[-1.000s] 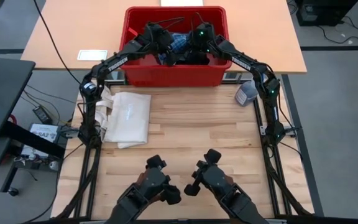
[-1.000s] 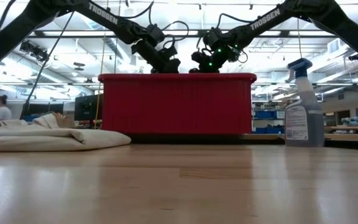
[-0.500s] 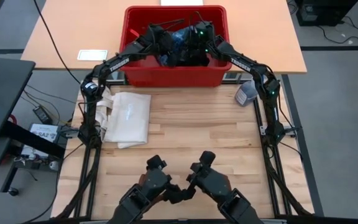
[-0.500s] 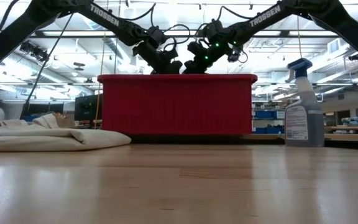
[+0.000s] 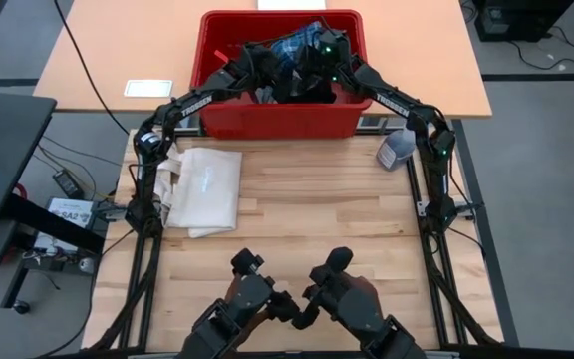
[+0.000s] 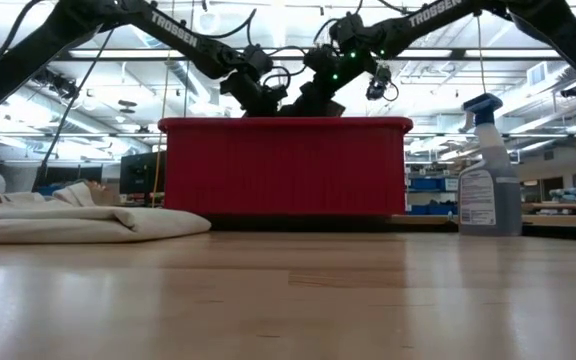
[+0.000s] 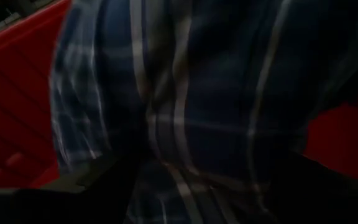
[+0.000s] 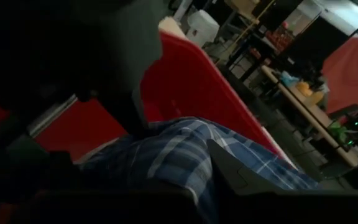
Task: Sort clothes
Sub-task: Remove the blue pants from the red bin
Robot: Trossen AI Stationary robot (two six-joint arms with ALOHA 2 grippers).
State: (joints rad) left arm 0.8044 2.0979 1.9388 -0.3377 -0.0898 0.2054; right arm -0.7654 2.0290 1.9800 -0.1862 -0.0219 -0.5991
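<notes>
Nearest you, folded white cloth tote bag (image 5: 205, 189) on the wooden table (image 5: 297, 219), beyond it your red plastic bin (image 5: 279, 118), inside, left gripper (image 5: 258, 72) spread beside blue-and-white plaid cloth (image 5: 295, 46), right gripper (image 5: 316, 62) pinching that cloth, lifted above the rim.

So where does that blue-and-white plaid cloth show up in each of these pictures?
High view: blue-and-white plaid cloth at the top centre, inside the red plastic bin.
Low view: not in it, hidden behind the bin's red front wall.
Left wrist view: plaid fills most of the picture.
Right wrist view: plaid low in the middle.
Shared landmark: the red bin.
</notes>
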